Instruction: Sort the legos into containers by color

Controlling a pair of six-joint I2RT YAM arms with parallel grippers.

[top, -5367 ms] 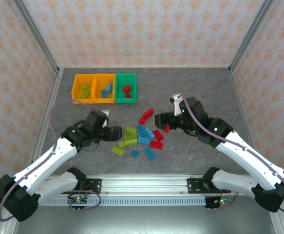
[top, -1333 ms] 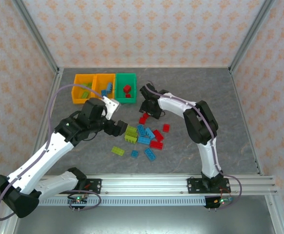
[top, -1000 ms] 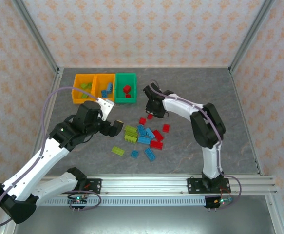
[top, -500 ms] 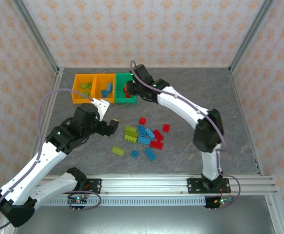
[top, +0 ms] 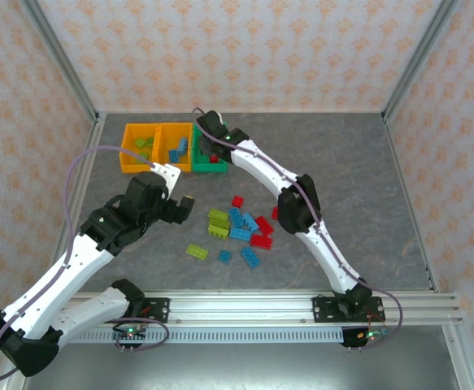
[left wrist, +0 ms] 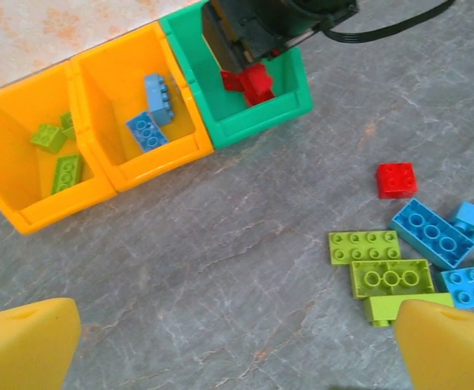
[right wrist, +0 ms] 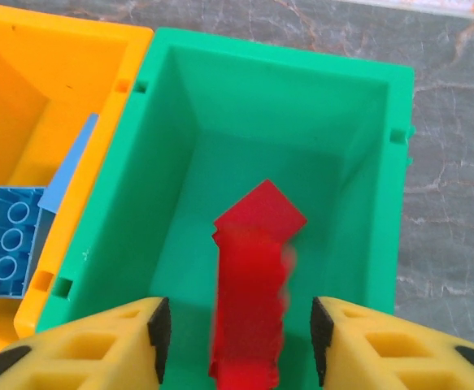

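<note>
The right gripper [right wrist: 235, 340] is held over the green bin [right wrist: 277, 61] with its jaws spread. A red brick [right wrist: 251, 292], blurred, is seen between the pads with a gap on either side, so it is judged to be dropping into the bin and not pinched.

Just to the left of the gripper, blue bricks [right wrist: 9, 240] are lodged in the adjoining orange bin [right wrist: 82, 89]. In the farther orange bin [left wrist: 13, 162], one place further left, green bricks [left wrist: 66, 172] are kept. Each bin is thus given one colour, and a few bricks of each are already put away.

Well behind the gripper, toward the arm bases, about a dozen loose bricks [top: 239, 234] in red, blue and green are left on the table [top: 342, 162]. The left gripper [left wrist: 237, 349] is held above the table beside them, its jaws spread wide with nothing between them. More than half the sorting is judged to remain.
</note>
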